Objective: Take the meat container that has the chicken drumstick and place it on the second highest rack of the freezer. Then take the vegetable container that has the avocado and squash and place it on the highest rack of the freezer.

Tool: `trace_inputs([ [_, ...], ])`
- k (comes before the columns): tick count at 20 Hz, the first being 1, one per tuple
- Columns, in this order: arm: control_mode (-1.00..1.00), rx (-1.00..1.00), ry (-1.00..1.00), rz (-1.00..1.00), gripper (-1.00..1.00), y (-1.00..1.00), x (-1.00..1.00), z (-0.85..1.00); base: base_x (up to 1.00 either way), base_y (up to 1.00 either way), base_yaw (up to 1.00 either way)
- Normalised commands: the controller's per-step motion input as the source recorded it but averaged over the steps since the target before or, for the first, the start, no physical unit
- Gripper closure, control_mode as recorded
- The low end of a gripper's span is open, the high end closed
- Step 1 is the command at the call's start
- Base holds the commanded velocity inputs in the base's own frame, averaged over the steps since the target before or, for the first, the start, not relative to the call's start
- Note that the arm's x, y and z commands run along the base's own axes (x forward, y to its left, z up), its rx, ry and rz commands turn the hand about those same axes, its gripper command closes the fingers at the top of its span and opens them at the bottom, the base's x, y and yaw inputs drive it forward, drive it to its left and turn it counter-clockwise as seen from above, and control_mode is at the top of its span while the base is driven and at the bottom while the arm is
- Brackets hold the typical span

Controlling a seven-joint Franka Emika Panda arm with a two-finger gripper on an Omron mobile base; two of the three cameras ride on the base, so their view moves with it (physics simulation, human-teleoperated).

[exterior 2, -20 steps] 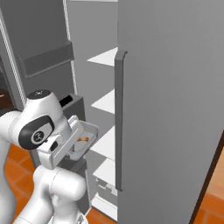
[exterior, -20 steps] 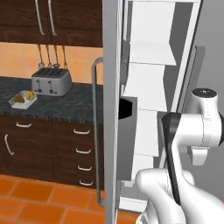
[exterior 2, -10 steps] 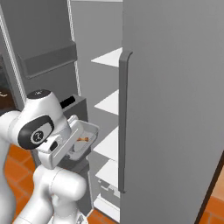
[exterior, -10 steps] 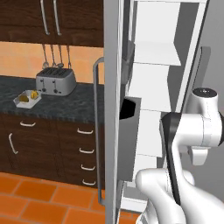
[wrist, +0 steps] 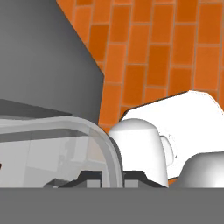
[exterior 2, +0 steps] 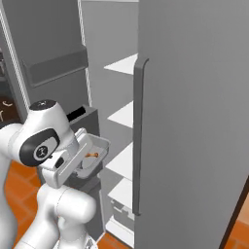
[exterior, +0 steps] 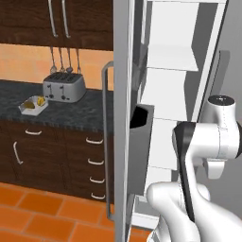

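Note:
My gripper (exterior 2: 79,161) is shut on the near rim of the clear meat container (exterior 2: 95,154), held tilted in front of the open freezer (exterior 2: 194,121). The small orange-brown chicken drumstick (exterior 2: 91,155) lies inside it. In the hand view the gripper (wrist: 112,177) pinches the container's curved rim (wrist: 103,148). The highest rack (exterior 2: 124,63) and the second highest rack (exterior 2: 121,115) are white shelves to the container's upper right. The vegetable container (exterior: 33,106) with the yellow squash (exterior: 41,100) and the avocado (exterior: 30,105) sits on the dark counter (exterior: 80,111) at the left.
A silver toaster (exterior: 64,86) stands behind the vegetable container. The open freezer door (exterior: 122,118) with its dark bin (exterior: 142,142) stands between the counter and the shelves. A closed grey door with a long handle (exterior 2: 138,136) is at the right. Orange tiles (wrist: 175,52) lie below.
Both base views have shifted: the counter slid right and the freezer shelves look closer, so the base has moved. The gripper still holds the meat container in the same pose.

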Motion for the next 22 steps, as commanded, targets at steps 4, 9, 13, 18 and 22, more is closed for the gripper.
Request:
trace_inputs([
  [4,1.0,0.0,0.0,0.0,1.0,0.0,0.0,0.0,-0.12,-0.19,0.12],
  [9,1.0,0.0,0.0,0.0,1.0,0.0,0.0,0.0,-0.22,-0.08,0.07],
  [13,1.0,0.0,0.0,0.0,1.0,0.0,0.0,0.0,0.02,-0.54,0.15],
  [18,1.0,0.0,0.0,0.0,1.0,0.0,0.0,0.0,0.17,-0.26,0.13],
  [22,1.0,0.0,0.0,0.0,1.0,0.0,0.0,0.0,0.54,0.0,0.08],
])
